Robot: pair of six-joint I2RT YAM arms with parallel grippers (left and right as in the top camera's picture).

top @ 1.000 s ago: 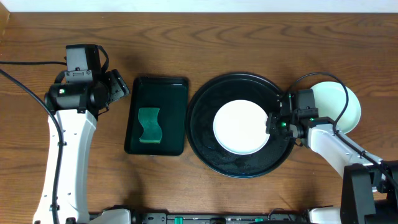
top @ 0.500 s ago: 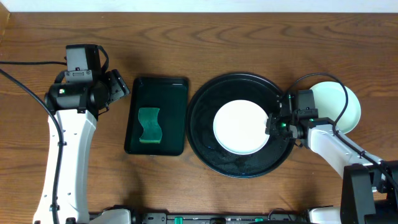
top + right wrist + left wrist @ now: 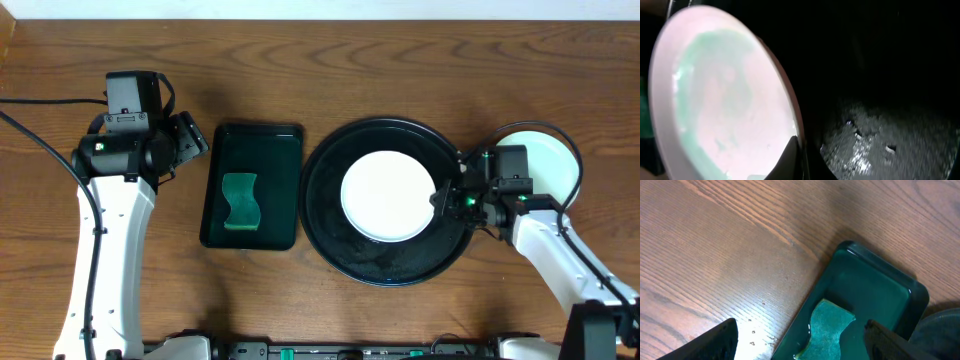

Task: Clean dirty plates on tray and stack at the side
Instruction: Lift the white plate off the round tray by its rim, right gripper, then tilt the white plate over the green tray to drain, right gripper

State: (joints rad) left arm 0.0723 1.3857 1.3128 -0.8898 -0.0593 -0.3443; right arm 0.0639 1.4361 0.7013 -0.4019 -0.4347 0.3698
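The wooden table [image 3: 330, 70] carries everything. The round black tray [image 3: 390, 265] lies beneath the right gripper [image 3: 445, 200] and stretches ahead of its fingertips. The rectangular tray [image 3: 280, 180] sits just ahead of the left gripper [image 3: 800, 325], whose jaws stand spread wide with nothing between them. The white plate [image 3: 385, 195], smeared green, hangs just above the round tray; the right jaws are pressed together on its nearest rim. A pale mint plate [image 3: 555, 165] lies behind the right gripper, outside the round tray. The green sponge [image 3: 827, 325] lies in the rectangular tray, ahead of the left jaws.
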